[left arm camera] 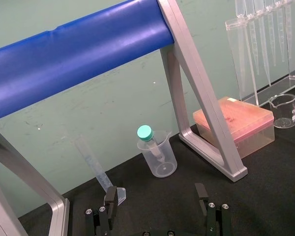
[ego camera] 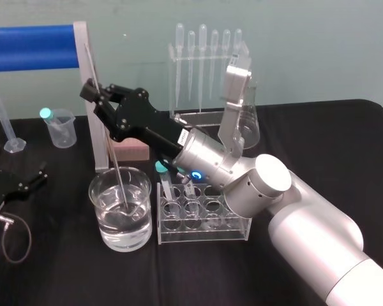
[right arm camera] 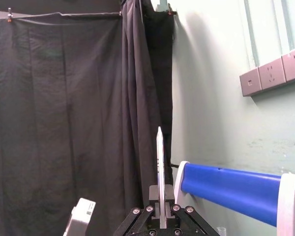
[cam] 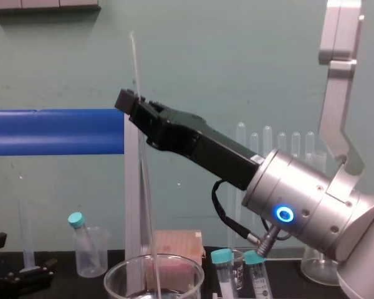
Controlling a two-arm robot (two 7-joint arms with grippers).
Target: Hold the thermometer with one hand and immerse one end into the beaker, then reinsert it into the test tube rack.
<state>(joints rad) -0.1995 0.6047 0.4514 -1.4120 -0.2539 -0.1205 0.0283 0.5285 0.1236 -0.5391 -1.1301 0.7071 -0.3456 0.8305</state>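
Directly in front of the robot, on the black worktop (ego camera: 319, 140), stands a large, wide, clear glass beaker (ego camera: 103, 213) partly filled with water. Just beside it, on its right, is a clear acrylic test tube rack (ego camera: 204, 223) holding teal-capped tubes (cam: 221, 256).

At the left edge, the black left gripper (left arm camera: 156, 194) lies low over the worktop with its jaws spread apart.

Above the beaker, the black, long-fingered right gripper (ego camera: 97, 94), on a thick silver wrist with a glowing blue ring, reaches in from the right. Its jaws are closed on a very long, thin, whitish-clear glass thermometer (ego camera: 117, 172), gripped in its upper part. The thermometer is slightly tilted. Its top rises above the jaws, and its lower end reaches down inside the beaker to the water.

Behind the beaker sits a pink box (ego camera: 133, 150), and beside that stands a silver frame carrying a blue roll (ego camera: 29, 48). Farther left are a small clear plastic beaker with a teal-capped tube in it (ego camera: 60, 131) and a tall clear measuring cylinder (ego camera: 6, 124). Near the pale green wall at the back, a clear stand of bulb-topped plastic pipettes (ego camera: 204, 70) stands next to a conical glass flask (ego camera: 249, 131).
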